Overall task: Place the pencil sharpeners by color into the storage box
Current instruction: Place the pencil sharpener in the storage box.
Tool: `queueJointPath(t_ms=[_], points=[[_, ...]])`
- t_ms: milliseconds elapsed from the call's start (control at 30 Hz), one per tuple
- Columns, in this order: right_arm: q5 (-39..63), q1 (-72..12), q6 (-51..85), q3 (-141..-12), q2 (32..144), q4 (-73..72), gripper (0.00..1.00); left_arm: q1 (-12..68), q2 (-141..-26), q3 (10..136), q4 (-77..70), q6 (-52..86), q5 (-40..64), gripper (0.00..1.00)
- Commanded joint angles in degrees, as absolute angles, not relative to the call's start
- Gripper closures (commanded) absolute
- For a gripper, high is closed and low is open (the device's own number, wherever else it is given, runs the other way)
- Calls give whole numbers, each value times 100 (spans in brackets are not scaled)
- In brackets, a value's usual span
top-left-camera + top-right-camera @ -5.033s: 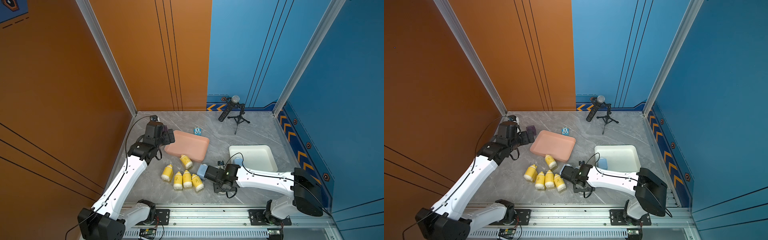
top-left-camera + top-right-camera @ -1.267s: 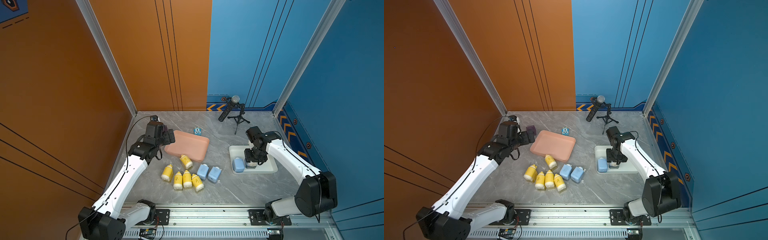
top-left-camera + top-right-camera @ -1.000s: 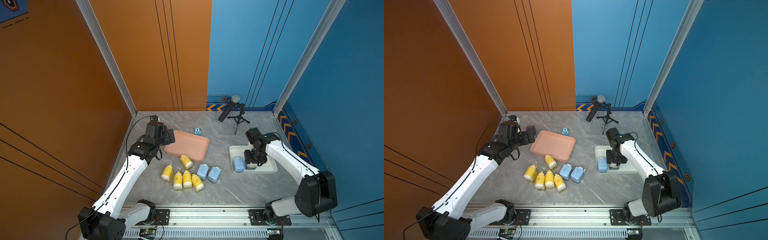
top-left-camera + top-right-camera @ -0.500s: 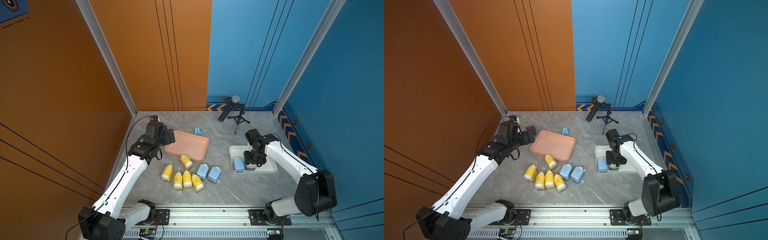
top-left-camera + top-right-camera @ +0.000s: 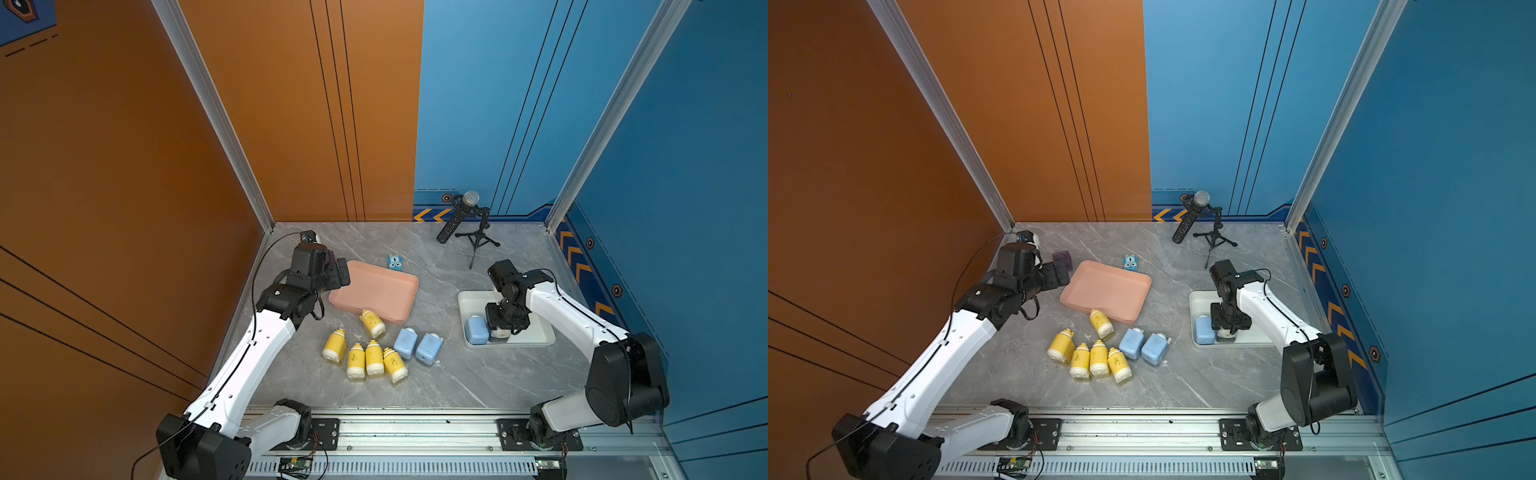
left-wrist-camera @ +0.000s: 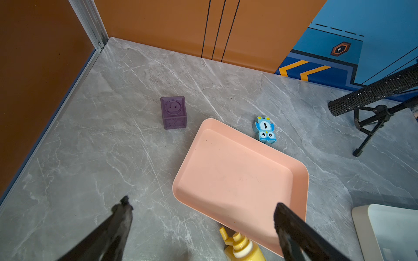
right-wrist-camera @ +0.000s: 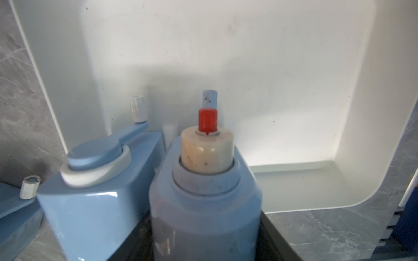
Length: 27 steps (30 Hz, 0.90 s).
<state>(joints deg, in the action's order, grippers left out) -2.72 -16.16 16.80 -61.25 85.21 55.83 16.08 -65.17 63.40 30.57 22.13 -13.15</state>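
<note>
The right gripper (image 5: pixel 501 330) is squeezing a blue bottle (image 7: pixel 203 203) that is pointing straight out from its jaws, low inside the white box (image 7: pixel 294 90) and just beside the other blue one (image 7: pixel 97 180), while the left gripper (image 6: pixel 202 204) is hanging wide open by the pink tray (image 6: pixel 237 176).

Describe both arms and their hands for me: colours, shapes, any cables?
Both arms, left arm and right arm, have smooth white shell links with bulky black joint housings. A thin black cable loops loosely along each. The left hand and right hand are black; the left's two fingers look flat and tapering. No markings show.
</note>
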Motion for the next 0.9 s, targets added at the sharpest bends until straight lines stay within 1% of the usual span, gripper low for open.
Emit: queueJointPath(t_ms=[0, 867], points=[[-220, -1648, 1820, -6048, 8569, 5491, 63, 1591, -6504, 6284, 3129, 2231, -1203, 2], [-167, -1739, 1906, -5832, 8682, 5265, 63, 1591, -6504, 6277, 3129, 2232, -1201, 2]])
